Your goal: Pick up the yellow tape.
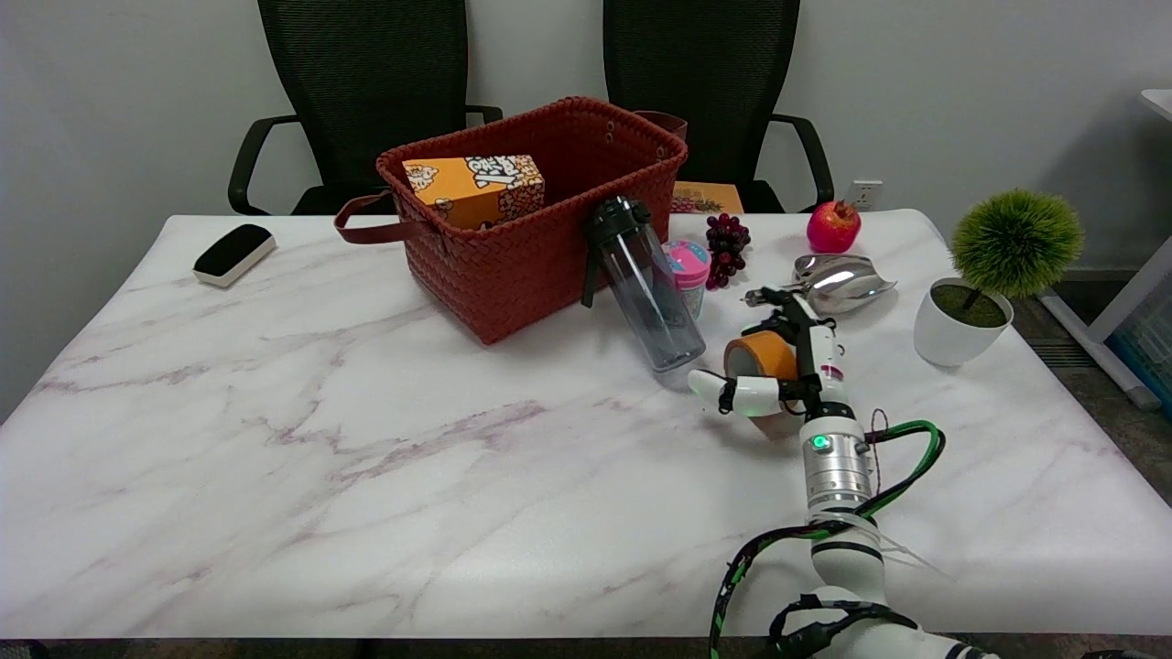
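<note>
The yellow tape is a roll with an orange-brown outer band, right of the table's middle and just right of the leaning bottle. My right hand reaches in from the lower right and is wrapped around it. The fingers curl over the roll's far right side. The thumb lies across its near side, so the roll is held between them. The lower part of the roll is hidden behind the thumb, and I cannot tell whether it is off the table.
A clear water bottle leans on the red woven basket just left of the tape. Behind it are a pink-lidded cup, grapes, a metal scoop and a pomegranate. A potted plant stands at the right, an eraser at the far left.
</note>
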